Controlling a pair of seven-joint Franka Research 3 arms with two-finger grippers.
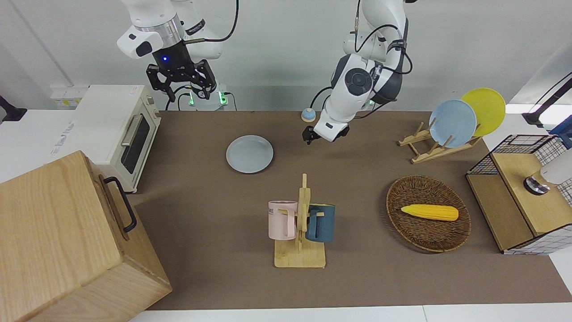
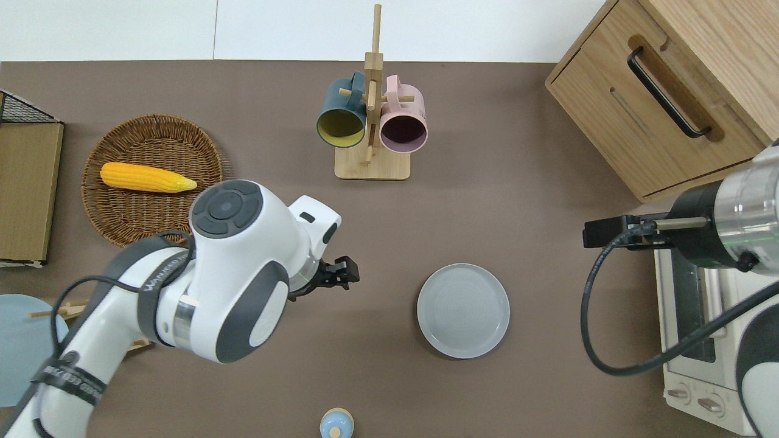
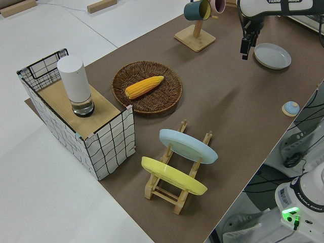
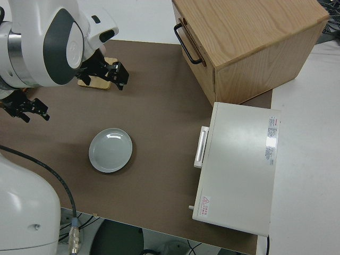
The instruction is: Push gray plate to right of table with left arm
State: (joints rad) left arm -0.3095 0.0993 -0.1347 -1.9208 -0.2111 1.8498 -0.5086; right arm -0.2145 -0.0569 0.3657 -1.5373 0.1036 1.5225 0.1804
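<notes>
The gray plate [image 1: 249, 154] [image 2: 463, 310] [image 3: 272, 55] [image 4: 110, 150] lies flat on the brown table [image 1: 214, 268] [image 2: 548, 152], in its half toward the right arm. My left gripper [image 1: 308, 135] [image 2: 342, 274] [image 3: 245, 46] [image 4: 116, 73] hangs well above the mat beside the plate, toward the left arm's end. A clear gap separates it from the rim. Its fingers are open with nothing held. The right arm is parked, its gripper [image 1: 181, 85] raised and open.
A mug rack [image 1: 300, 223] [image 2: 371, 121] with pink and teal mugs stands farther from the robots. A toaster oven [image 1: 116, 129] and wooden box [image 1: 67, 241] fill the right arm's end. A corn basket [image 1: 428, 213], plate rack [image 1: 447, 129] and small blue knob [image 1: 308, 115] are nearby.
</notes>
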